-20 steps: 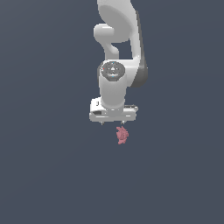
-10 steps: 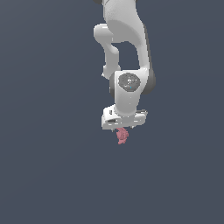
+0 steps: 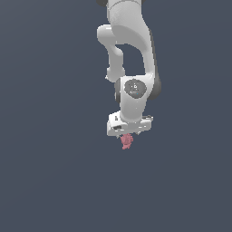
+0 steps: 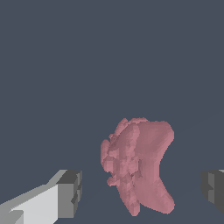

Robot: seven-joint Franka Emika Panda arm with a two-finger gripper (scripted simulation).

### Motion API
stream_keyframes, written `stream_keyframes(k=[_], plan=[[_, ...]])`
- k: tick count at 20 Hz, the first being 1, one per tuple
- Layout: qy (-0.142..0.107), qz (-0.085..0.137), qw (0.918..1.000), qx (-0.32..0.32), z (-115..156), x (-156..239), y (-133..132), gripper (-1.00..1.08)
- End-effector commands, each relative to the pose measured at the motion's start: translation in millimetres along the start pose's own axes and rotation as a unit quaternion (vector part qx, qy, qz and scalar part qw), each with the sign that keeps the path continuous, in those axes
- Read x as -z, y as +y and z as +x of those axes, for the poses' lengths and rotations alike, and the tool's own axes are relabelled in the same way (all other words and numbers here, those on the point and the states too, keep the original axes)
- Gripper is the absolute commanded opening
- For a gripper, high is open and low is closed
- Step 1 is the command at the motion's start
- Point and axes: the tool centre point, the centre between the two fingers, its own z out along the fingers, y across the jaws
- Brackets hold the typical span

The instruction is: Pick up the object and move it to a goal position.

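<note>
The object (image 3: 127,141) is a small pinkish-red, lumpy, jagged thing lying on the dark grey floor. In the exterior view the white gripper (image 3: 128,136) hangs straight down just over it, and the hand hides the object's upper part. In the wrist view the object (image 4: 138,168) lies between the two dark grey fingertips (image 4: 70,192), with a gap showing on each side. The gripper (image 4: 141,190) is open and touches nothing.
The white arm (image 3: 131,50) rises from the gripper to the top edge of the exterior view. The dark grey floor (image 3: 54,172) is plain all around the object, with nothing else on it in view.
The gripper has moved down and toward the exterior view's right, from above and beside the object to straddling it. The object has not moved.
</note>
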Motion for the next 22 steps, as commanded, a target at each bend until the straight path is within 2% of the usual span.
stream_keyframes(k=[1,6,11,12,22], plan=[[-0.001,0.000,1.0000,0.000,-1,-11,0,1.00],[0.000,0.000,1.0000,0.002,-1,-36,-1,1.00],[0.000,0.000,1.0000,0.002,0,-43,-1,1.00],[0.000,0.000,1.0000,0.002,0,-43,-1,-1.00],[0.001,0.000,1.0000,0.002,1,-42,-1,-1.00]])
